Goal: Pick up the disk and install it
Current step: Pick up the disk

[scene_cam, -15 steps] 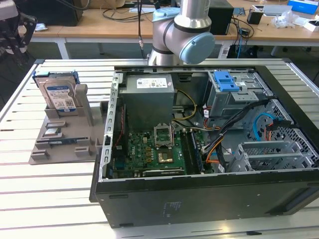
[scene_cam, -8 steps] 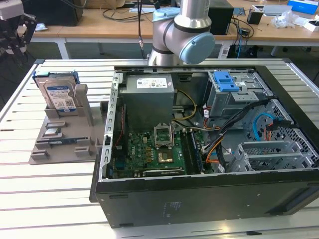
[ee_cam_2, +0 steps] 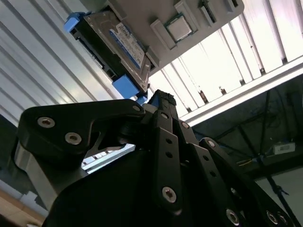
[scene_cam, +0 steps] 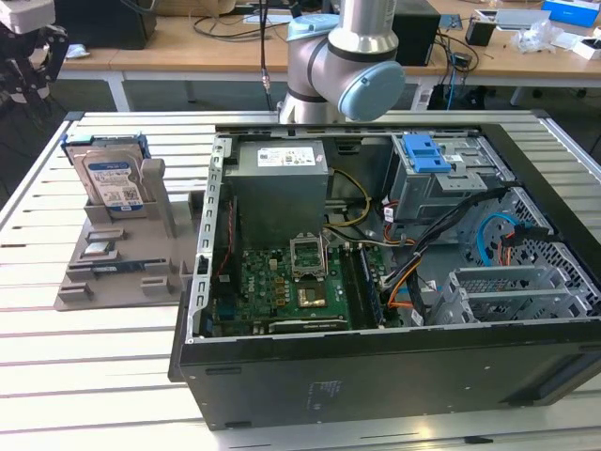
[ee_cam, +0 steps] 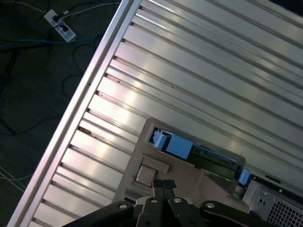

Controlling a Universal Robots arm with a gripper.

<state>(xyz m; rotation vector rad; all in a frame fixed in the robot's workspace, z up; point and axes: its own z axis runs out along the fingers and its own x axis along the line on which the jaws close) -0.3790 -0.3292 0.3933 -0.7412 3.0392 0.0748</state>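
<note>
Near the far corner of the table (scene_cam: 94, 376), on the exterior view's left, hangs the black gripper (ee_cam: 163, 184). In the first wrist view its fingers are pressed together on nothing. Just inside that corner the disk (scene_cam: 111, 178) stands on edge in a grey moulded holder (scene_cam: 113, 272). It is a flat silver slab with its white-and-blue label facing out and a blue plastic rail around it. Nothing touches it, so I'd say the pick-up has not started. A grasp would call for the fingers spread wider than the slab and squared to its top edge. The middle and right of the ribbed aluminium table are taken up by the open black computer case (scene_cam: 376, 376). Inside it are a green board (scene_cam: 272, 282), a grey metal box (scene_cam: 280, 202) and a blue-latched drive bay (scene_cam: 424, 150) toward the case's far right corner.
</note>
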